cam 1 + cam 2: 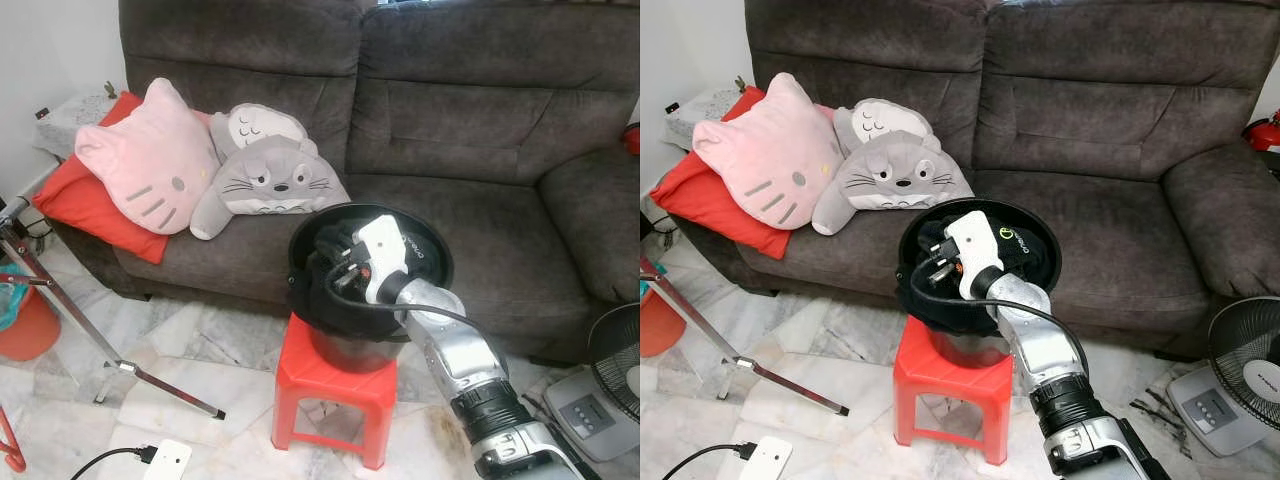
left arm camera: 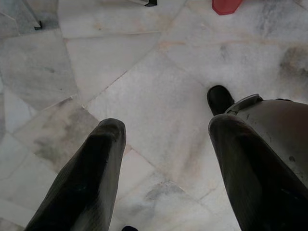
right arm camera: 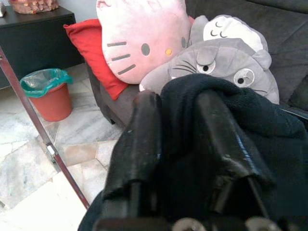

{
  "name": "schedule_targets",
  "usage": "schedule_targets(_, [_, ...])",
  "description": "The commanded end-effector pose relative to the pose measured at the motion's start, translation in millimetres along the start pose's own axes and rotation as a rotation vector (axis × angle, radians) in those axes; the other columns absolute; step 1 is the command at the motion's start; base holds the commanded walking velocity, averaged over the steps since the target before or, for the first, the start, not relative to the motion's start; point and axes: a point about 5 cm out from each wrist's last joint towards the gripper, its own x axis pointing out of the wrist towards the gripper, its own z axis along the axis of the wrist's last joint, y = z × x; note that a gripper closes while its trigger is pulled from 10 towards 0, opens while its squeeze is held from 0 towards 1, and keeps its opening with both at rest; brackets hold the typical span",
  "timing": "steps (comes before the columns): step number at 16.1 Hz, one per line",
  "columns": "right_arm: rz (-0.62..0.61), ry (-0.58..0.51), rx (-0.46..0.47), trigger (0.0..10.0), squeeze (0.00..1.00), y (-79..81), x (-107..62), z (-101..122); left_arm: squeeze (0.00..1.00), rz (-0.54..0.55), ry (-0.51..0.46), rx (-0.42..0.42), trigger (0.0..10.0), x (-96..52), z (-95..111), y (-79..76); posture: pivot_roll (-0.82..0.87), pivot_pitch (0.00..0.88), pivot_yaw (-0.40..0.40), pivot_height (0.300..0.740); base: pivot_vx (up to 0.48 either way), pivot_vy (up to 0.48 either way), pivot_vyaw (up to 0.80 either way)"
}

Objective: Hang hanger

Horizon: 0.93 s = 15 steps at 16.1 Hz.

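Head views. A black basket [image 1: 435, 262] stands on a red stool [image 1: 335, 385] in front of the sofa [image 1: 480, 110]. It holds dark clothes [image 1: 940, 240]. The right gripper [image 1: 335, 262] reaches into the basket from the side away from the sofa. Left of the basket, on the sofa seat, lie a pink cushion [image 1: 150, 160] and a grey cushion [image 1: 270, 180]. A metal rack leg [image 1: 100, 345] crosses the floor left of the stool, and a fan [image 1: 1245, 365] stands to its right. No hanger can be made out, so its place, long axis and heading cannot be told.

Left wrist view. The left gripper [image 2: 163, 159] hangs idle over the marble floor [image 2: 154, 91], jaws spread wide with nothing between them.

Right wrist view. The right gripper's fingers [image 3: 144, 144] press into the dark clothes in the basket, with cloth bunched between them. The jaws stand nearly closed on the cloth; whether a hanger lies inside the fold is hidden.

Progress, as a judgement. The task appears to be at its start: the pick from the basket is under way, nothing is lifted clear, and carrying to the rack and hooking on are both left.
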Motion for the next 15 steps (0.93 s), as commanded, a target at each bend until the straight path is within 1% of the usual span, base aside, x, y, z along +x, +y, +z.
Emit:
schedule_targets(1, [-0.020, 0.008, -0.020, 10.0, 1.00, -4.3, 2.3, 4.0, 0.00, -0.001, 0.018, 0.007, 10.0, -0.6, -4.2, 1.1, -0.12, 0.000, 0.019, 0.740, 0.000, 0.000, 0.00])
schedule_targets(4, [-0.085, -0.009, -0.009, 10.0, 1.00, -11.7, 2.3, 5.8, 0.00, -0.001, 0.018, 0.007, 10.0, -0.6, -4.2, 1.2, -0.12, 0.000, 0.019, 0.740, 0.000, 0.000, 0.00])
schedule_targets(6, [-0.059, -0.073, -0.012, 10.0, 1.00, -9.9, 2.1, 15.8, 0.00, -0.002, 0.018, 0.009, 10.0, -0.6, -4.2, 1.3, -0.12, 0.000, 0.020, 0.740, 0.000, 0.000, 0.00])
schedule_targets(7, [0.010, -0.103, -0.038, 10.0, 1.00, -2.0, 2.6, 21.2, 0.00, -0.002, 0.018, 0.010, 10.0, -0.6, -4.3, 1.3, -0.12, 0.000, 0.021, 0.740, 0.000, 0.000, 0.00])
schedule_targets(8, [0.027, -0.111, -0.045, 10.0, 1.00, 0.2, 2.7, 22.5, 0.00, -0.002, 0.018, 0.010, 10.0, -0.6, -4.3, 1.4, -0.12, 0.000, 0.021, 0.740, 0.000, 0.000, 0.00])
schedule_targets(9, [0.076, -0.120, -0.052, 10.0, 1.00, 6.6, 3.1, 24.1, 0.00, -0.002, 0.018, 0.011, 10.0, -0.6, -4.3, 1.4, -0.12, 0.000, 0.021, 0.740, 0.000, 0.000, 0.00])
schedule_targets(11, [0.178, -0.098, -0.087, 10.0, 1.00, 19.2, 3.2, 20.6, 0.00, -0.003, 0.019, 0.013, 10.0, -0.6, -4.1, 1.3, -0.11, 0.000, 0.020, 0.740, 0.000, 0.000, 0.00])
schedule_targets(13, [0.231, -0.071, -0.141, 10.0, 1.00, 25.5, 2.0, 15.5, 0.00, -0.004, 0.020, 0.015, 10.0, -0.6, -4.2, 1.2, -0.12, 0.000, 0.020, 0.740, 0.000, 0.000, 0.00])
schedule_targets(14, [0.232, -0.057, -0.159, 10.0, 0.45, 25.3, 1.3, 13.6, 0.00, -0.006, 0.021, 0.015, 10.0, -0.6, -4.3, 1.0, -0.12, 0.000, 0.020, 0.740, 0.000, 0.000, 0.00])
schedule_targets(15, [0.220, -0.041, -0.164, 10.0, 0.00, 23.0, 1.0, 11.9, 0.00, -0.007, 0.021, 0.015, 10.0, -0.6, -4.2, 1.0, -0.12, 0.000, 0.020, 0.740, 0.000, 0.000, 0.00])
